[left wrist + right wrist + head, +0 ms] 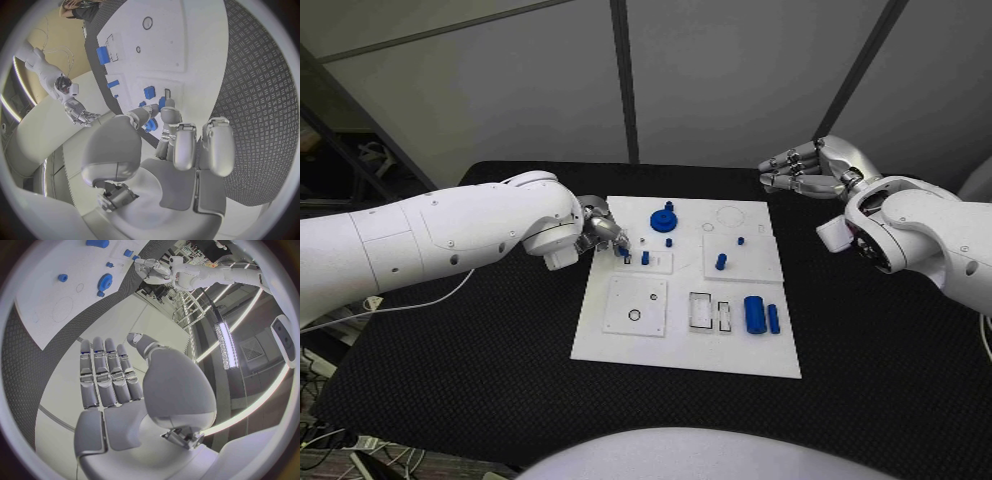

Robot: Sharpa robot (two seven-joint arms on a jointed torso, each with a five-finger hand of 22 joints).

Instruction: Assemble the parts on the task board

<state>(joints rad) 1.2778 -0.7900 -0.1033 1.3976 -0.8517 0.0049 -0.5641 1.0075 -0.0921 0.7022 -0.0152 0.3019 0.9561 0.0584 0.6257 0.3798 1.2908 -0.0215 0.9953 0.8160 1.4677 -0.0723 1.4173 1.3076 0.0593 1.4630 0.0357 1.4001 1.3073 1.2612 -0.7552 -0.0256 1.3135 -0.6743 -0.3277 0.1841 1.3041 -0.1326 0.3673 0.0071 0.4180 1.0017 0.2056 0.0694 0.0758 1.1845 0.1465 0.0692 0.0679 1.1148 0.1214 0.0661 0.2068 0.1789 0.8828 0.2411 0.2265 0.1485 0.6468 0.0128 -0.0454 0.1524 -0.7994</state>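
Note:
The white task board (689, 330) lies in the middle of the black table. My left hand (600, 228) reaches over its left edge and pinches a small blue part (620, 250) between thumb and finger, just above a raised plate with narrow slots (648, 262). The left wrist view shows that part (150, 125) at the fingertips (169, 114), next to a standing blue peg (149, 92). My right hand (805, 172) hangs beyond the board's far right corner, with its fingers (106, 375) straight and holding nothing. A blue gear (664, 218) stands at the board's far edge.
Two blue cylinders (762, 314) lie at the board's right side beside two rectangular slots (710, 313). A blue peg (721, 262) stands mid-board, and smaller ones (669, 241) near the gear. A ring hole (635, 314) marks the near left plate. White cable (416, 300) trails off the table's left.

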